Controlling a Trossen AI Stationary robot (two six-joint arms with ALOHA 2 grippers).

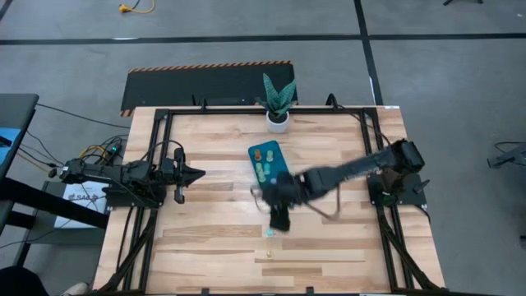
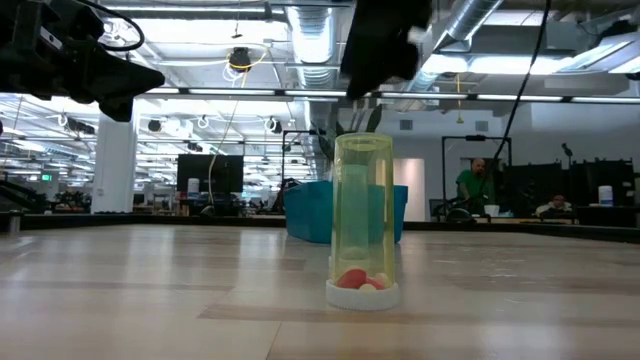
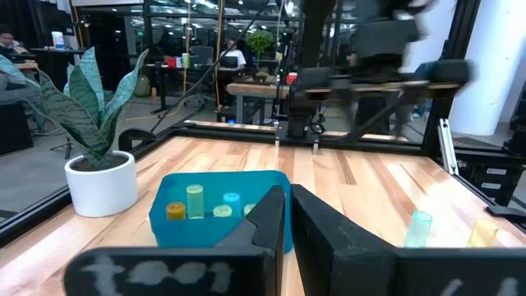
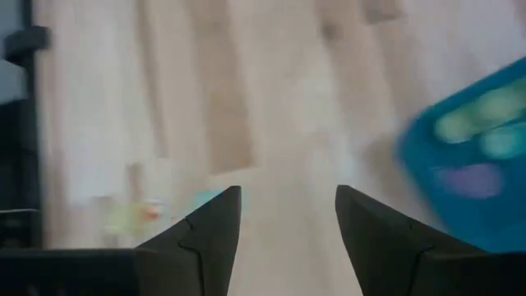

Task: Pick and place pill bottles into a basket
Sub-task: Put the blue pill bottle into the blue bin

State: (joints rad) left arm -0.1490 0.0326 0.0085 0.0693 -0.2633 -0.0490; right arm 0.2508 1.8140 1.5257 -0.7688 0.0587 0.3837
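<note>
Basket: you have the teal-blue basket (image 1: 268, 162) lying a little toward the far edge of the surface (image 1: 214, 230), just in front of the white plant pot (image 1: 278, 122) that sits at the middle of the far edge.
In the basket: from the left wrist view you can count 5 pill bottles inside, orange (image 3: 175, 211), pale green (image 3: 194, 200), yellow-green (image 3: 222, 212) and blue (image 3: 231, 199).
Loose bottles: a teal bottle (image 1: 269, 233) stands on the surface toward the near edge, just past the right end effector; the low view shows you a yellow-green bottle (image 2: 363, 220) standing upside down on its white cap close to the camera.
Right end effector (image 4: 287, 215): it hangs above the surface between the basket and the teal bottle, fingers spread and holding nothing.
Left end effector (image 1: 197, 173): it waits above the left side of the surface, fingers (image 3: 267, 215) pressed nearly together, empty.
</note>
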